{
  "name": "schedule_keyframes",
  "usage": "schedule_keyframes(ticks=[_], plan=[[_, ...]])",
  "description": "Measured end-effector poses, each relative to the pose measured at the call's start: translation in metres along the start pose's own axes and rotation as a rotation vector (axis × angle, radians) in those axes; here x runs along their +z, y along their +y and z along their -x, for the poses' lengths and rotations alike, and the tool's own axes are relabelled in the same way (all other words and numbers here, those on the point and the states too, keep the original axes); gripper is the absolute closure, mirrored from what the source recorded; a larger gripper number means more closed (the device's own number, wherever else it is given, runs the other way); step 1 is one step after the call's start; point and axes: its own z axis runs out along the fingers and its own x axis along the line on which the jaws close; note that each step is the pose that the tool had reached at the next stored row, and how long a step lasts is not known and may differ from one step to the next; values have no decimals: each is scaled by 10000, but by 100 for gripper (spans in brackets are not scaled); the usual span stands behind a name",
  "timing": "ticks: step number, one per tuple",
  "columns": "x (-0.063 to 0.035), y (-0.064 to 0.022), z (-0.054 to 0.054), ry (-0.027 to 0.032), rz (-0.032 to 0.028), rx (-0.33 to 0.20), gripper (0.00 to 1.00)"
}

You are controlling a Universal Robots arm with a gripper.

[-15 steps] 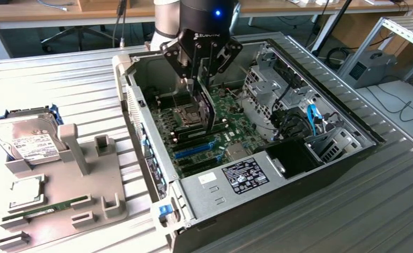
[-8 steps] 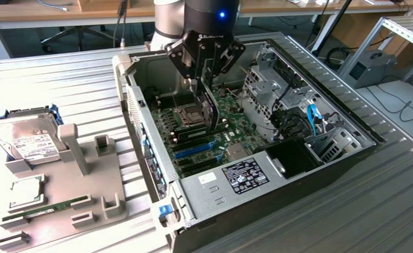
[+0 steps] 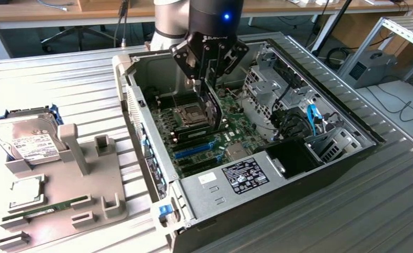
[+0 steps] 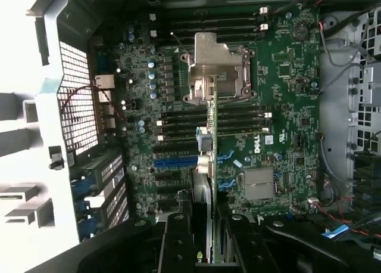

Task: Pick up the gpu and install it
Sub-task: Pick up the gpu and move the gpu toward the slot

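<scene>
The gpu is grasped on edge by the gripper, in the upper centre of the exterior view. It is held upright inside the open computer case, over the motherboard and just beside the CPU socket. Whether the slot is touched cannot be told. 1 hard drive is seen at the left of the frame, on the table.

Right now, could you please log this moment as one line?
fingers: shut on gpu | gpu: upright inside case, over motherboard | seated: cannot tell
</scene>
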Motion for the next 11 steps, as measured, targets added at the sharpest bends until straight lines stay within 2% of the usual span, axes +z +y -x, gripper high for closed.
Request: schedule_keyframes(ticks=[11], plan=[[37,27,129,-2,-31,0,74]])
